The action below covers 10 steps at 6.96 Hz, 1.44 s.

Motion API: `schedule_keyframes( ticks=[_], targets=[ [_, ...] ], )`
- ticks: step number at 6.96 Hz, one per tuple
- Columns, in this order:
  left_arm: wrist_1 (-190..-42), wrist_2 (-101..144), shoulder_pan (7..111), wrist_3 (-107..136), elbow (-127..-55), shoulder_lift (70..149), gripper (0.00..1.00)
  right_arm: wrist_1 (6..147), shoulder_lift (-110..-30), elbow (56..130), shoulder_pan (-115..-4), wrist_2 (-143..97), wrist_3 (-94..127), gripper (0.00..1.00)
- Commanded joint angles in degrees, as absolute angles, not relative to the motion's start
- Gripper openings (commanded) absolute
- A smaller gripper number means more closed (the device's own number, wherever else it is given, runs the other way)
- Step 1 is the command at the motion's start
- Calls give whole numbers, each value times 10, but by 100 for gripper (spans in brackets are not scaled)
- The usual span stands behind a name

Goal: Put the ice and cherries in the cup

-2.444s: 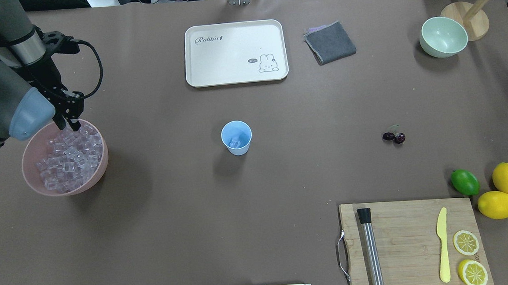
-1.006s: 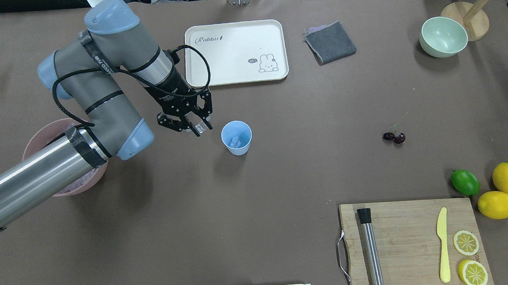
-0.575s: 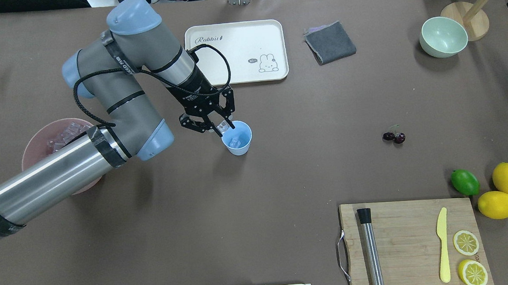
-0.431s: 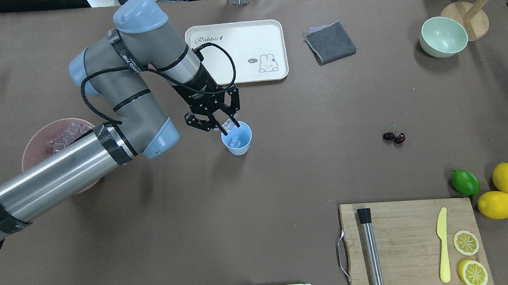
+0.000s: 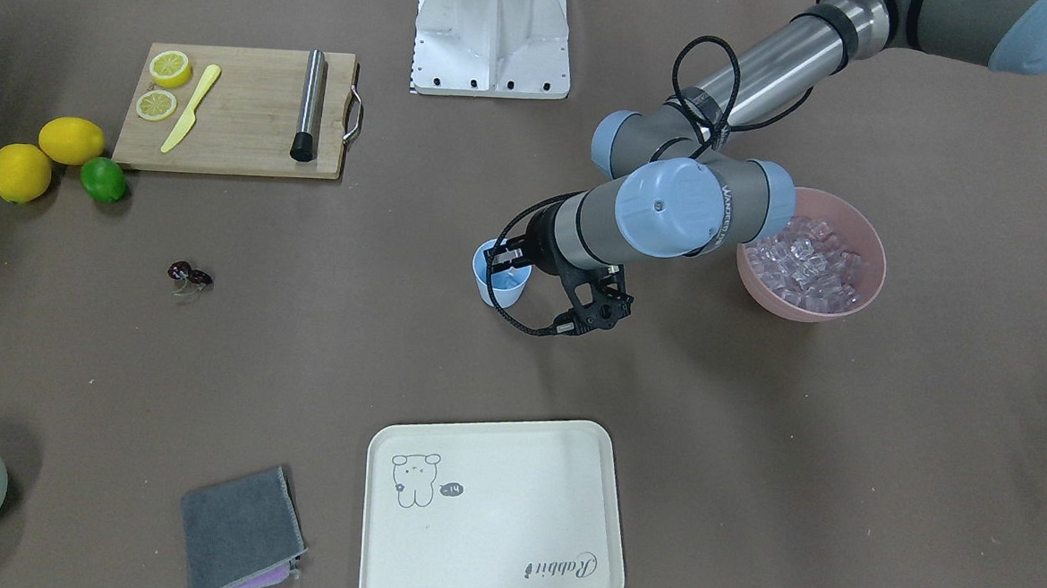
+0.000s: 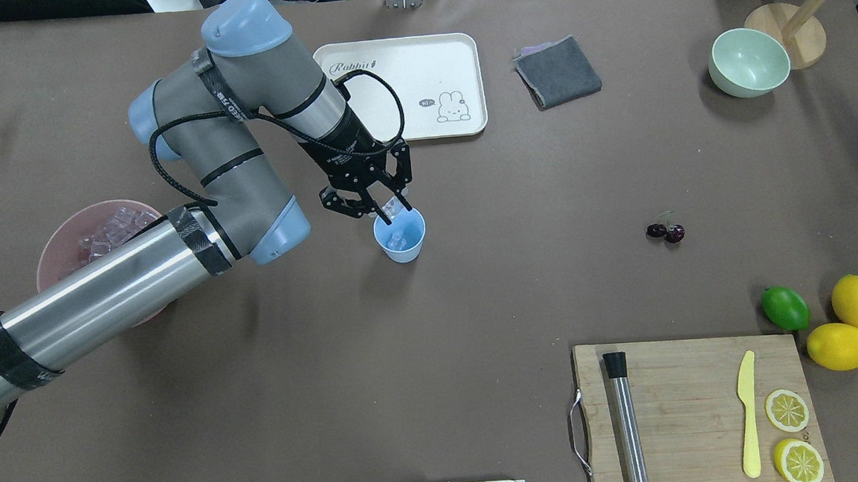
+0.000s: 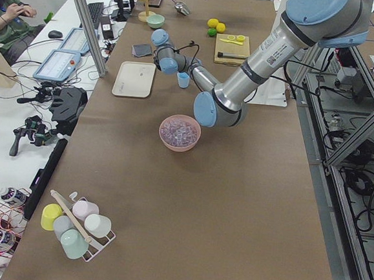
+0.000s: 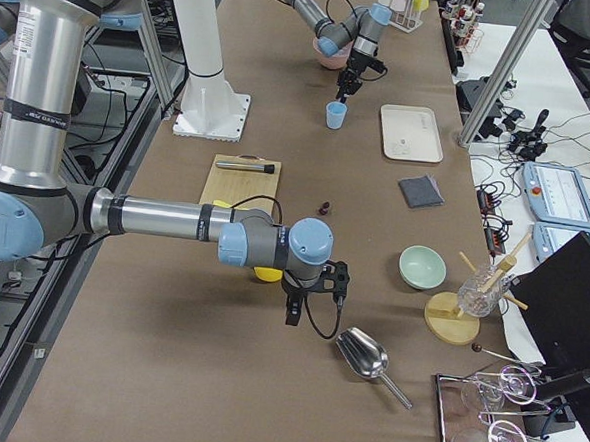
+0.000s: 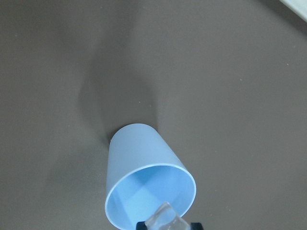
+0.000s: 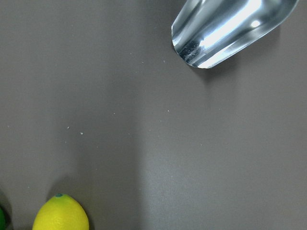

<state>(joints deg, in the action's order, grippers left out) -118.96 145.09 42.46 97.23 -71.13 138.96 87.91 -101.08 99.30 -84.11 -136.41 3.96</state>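
Left gripper (image 6: 395, 211): mine; its two fingers pinch a single clear ice cube (image 9: 165, 219) between the tips.
Ice cube, position: it hangs at the cup's mouth, over the rim edge that faces the tray. I cannot tell whether it touches the rim.
Cup (image 6: 400, 237): light blue and upright on the brown table (image 6: 434, 330), near the middle, between the pink bowl and the cherries.
Ice (image 5: 807, 260): a heap of glassy cubes fills the pink bowl (image 5: 805, 307), which stands on my left side, partly under my left arm (image 6: 104, 291) in the overhead view.
Cup contents: some clear ice lies on the bottom; no cherries are inside.
Cherries (image 6: 665, 232): a dark pair with joined stems, lying on bare table on my right side, well apart from the cup.
Right gripper (image 8: 291, 316): seen plainly from the side camera, pointing down over the table. It is spread wide open.
Right wrist view: a metal scoop (image 10: 230, 28) lies at the top and a lemon (image 10: 60, 214) at the lower left corner.
Tray (image 6: 397, 88): cream with a rabbit drawing, beyond the cup.
Cutting board (image 6: 696, 403): carries a steel rod, a yellow knife and two lemon slices; a lime (image 6: 785, 308) lies just beside its far right corner.
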Motion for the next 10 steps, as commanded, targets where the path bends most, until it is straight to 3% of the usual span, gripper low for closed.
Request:
schedule_keyframes(
  ticks=[1,2,5,8,10],
  targets=[
    [-1197,1449,422,973,-710,1390,85,880,-1011,992,-841,-1364,40,100],
    [-1206,1448,417,981,-710,1390,99,880,-1011,992,-841,-1364,40,100],
    [-1206,1449,419,984,-715,1385,99,880,-1011,991,-841,-1364,40,100],
    [-1199,1455,480,937,-770,1310,97,880,-1011,991,-841,-1364,40,100],
    [-1102,1450,545,822,-804,1288,96,881,-1011,990,-841,-1364,40,100]
  ],
)
